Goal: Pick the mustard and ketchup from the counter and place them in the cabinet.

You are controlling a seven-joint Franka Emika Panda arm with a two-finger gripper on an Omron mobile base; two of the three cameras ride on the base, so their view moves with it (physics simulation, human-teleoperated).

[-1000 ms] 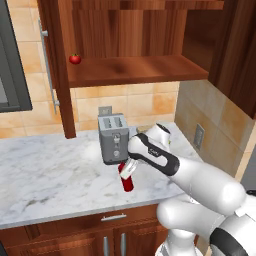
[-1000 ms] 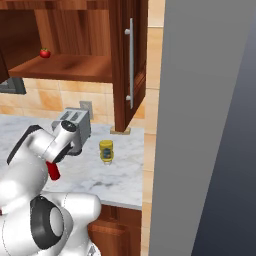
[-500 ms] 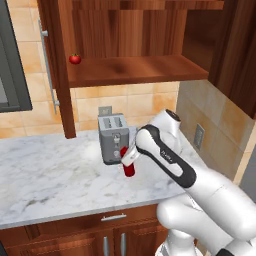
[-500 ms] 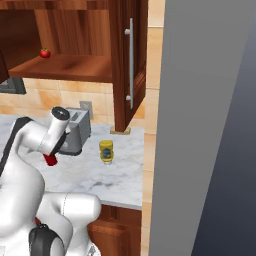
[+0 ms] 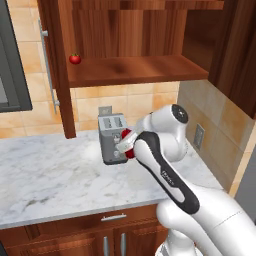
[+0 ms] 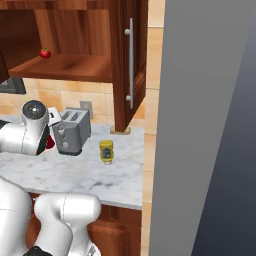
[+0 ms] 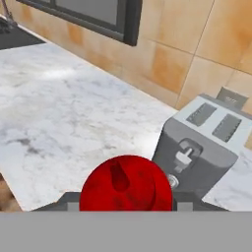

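With the ketchup (image 7: 126,183) clamped in the gripper (image 5: 125,143) beside the toaster (image 5: 111,138), the carrying step is underway. Next it must rise to the cabinet (image 5: 135,69) shelf above.

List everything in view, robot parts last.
ketchup: 1, red, held in the pincer in front of the toaster
mustard: 1, yellow, upright on the counter right of the toaster
tomato: 1, red, on the cabinet shelf
toaster: 1, grey, on the counter by the tiled wall
counter: 1, white-grey marble, over wooden drawers
cabinet: 1, reddish-brown, door open, above the counter
outlet: 2, grey, one on the wall behind the toaster, one on the side wall
window: 1, dark frame, above the counter
pincer: 1, shut on the ketchup
arm: 1, white with dark joints
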